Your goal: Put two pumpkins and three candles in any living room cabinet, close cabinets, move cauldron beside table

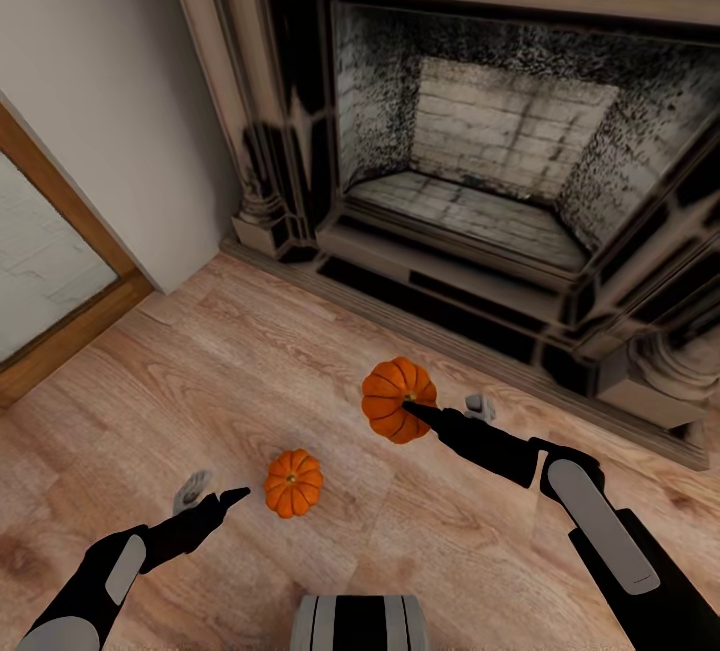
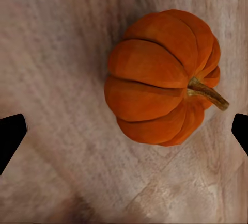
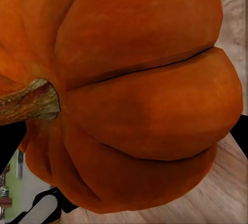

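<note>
Nearest, at the bottom of the head view: a strip of the robot's own grey and black trunk (image 1: 360,623).

Just beyond, low on the left: left pincer (image 1: 212,494) hovering over the wooden floor (image 1: 250,351), black tips spread wide at either edge of the left wrist view with boards and one pumpkin between them. Close beside it, resting on the floor: that pumpkin (image 1: 293,482), small, round, orange, deeply ribbed, with a short curved brownish stem (image 2: 207,93); seen from above in the left wrist view (image 2: 163,77), clear of both tips.

A little further, on the right: right pincer (image 1: 440,416) pinching the second pumpkin (image 1: 399,400), one dark finger (image 1: 430,418) across its side near the stem. Orange ribs crowding the right wrist view (image 3: 134,95), stem stub at the edge (image 3: 28,102). Lifted off the floor, apparently, though hard to say for certain from this angle.

Just past that pumpkin: a small pale grey stubby shape (image 1: 481,407), the right pincer's other finger, partly hidden by the arm.

Further back: a large stone fireplace (image 1: 500,151) with dark glossy trim, its firebox open and holding only sooty brick. To the far left: a plain pale wall (image 1: 110,81) and a wood-framed panel (image 1: 50,261).
</note>
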`<state>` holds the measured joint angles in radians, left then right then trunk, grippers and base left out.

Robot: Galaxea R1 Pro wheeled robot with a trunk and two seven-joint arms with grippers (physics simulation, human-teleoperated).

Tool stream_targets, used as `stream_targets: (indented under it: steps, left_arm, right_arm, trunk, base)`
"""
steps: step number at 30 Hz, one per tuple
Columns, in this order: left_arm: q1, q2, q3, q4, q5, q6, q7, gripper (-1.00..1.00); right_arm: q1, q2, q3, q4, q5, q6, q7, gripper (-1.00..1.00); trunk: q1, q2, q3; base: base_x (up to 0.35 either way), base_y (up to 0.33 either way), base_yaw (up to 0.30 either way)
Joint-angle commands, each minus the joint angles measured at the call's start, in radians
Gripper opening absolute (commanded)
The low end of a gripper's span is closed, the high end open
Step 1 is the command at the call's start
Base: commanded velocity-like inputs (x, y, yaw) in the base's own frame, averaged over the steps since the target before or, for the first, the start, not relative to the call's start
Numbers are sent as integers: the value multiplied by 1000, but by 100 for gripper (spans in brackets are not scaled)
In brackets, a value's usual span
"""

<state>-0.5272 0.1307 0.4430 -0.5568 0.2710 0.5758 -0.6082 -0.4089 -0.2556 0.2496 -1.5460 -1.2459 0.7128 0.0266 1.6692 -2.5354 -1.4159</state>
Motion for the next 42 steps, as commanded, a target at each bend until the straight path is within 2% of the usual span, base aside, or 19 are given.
stream_targets:
  steps: [1, 9, 13, 18, 42]
  left_arm:
    - [-1, 0, 3, 0, 4, 7, -2, 100]
    - [-1, 0, 3, -2, 4, 7, -4, 100]
    - [-1, 0, -13, -3, 4, 7, -4, 100]
    - [-1, 0, -26, -7, 4, 8, -4, 100]
    - [-1, 0, -29, -12, 4, 9, -4, 100]
  right_arm:
    - [-1, -1, 0, 0, -1, 2, 2, -100]
    - [-1, -1, 0, 1, -1, 2, 3, -100]
    - [-1, -1, 1, 0, -1, 2, 2, -100]
    - [-1, -1, 1, 1, 0, 1, 3, -100]
    - [-1, 1, 2, 1, 0, 1, 2, -100]
  trunk:
    - [0, -1, -5]
    - [4, -2, -36]
    - [6, -3, -51]
    - [6, -3, -51]
    - [6, -3, -51]
  base:
    - [0, 0, 0]
    - [0, 0, 0]
    - [0, 0, 0]
    - [0, 0, 0]
    - [57, -56, 0]
